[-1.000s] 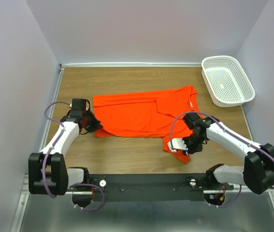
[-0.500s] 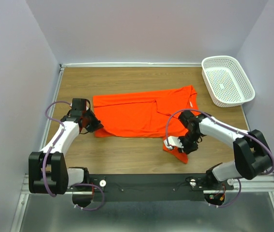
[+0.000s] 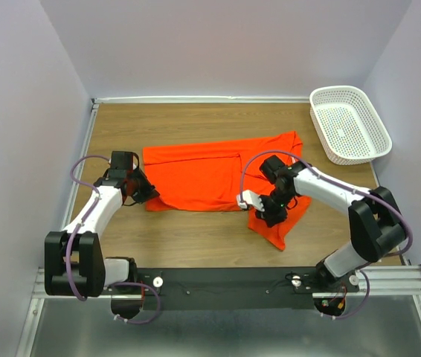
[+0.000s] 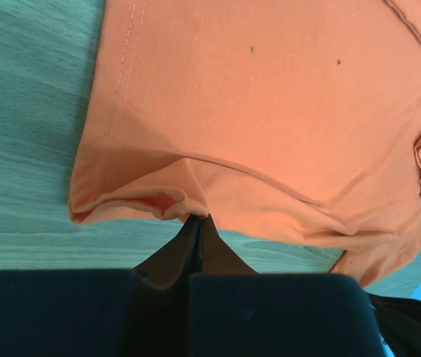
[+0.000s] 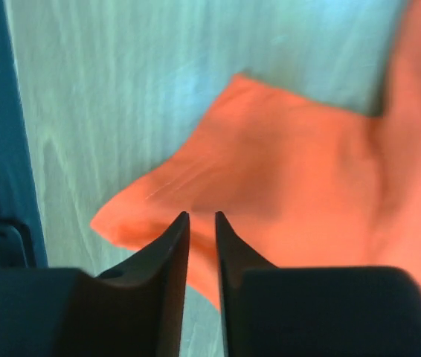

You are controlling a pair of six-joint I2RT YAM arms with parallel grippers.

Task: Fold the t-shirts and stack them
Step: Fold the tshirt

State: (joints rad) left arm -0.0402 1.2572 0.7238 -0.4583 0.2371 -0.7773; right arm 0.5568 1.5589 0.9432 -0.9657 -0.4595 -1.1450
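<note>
At left gripper (image 4: 196,220) tips: clenched, pinching bunched hem corner of t-shirt (image 4: 270,111). At right gripper (image 5: 201,217): narrow gap between jaws, poised over loose near-right flap, nothing visibly clamped. Outward: t-shirt spread across middle of table (image 3: 195,123), mostly flat, one crease across body, flap trailing toward near edge. Basket (image 3: 348,123) at far right, well apart. Judged early stage: folding barely begun, no tidy rectangle, no stack yet.

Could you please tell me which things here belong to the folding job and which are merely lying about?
Job in hand:
orange t-shirt
left gripper, shut on its edge
right gripper, over its near corner

Lying about:
white basket, far right
</note>
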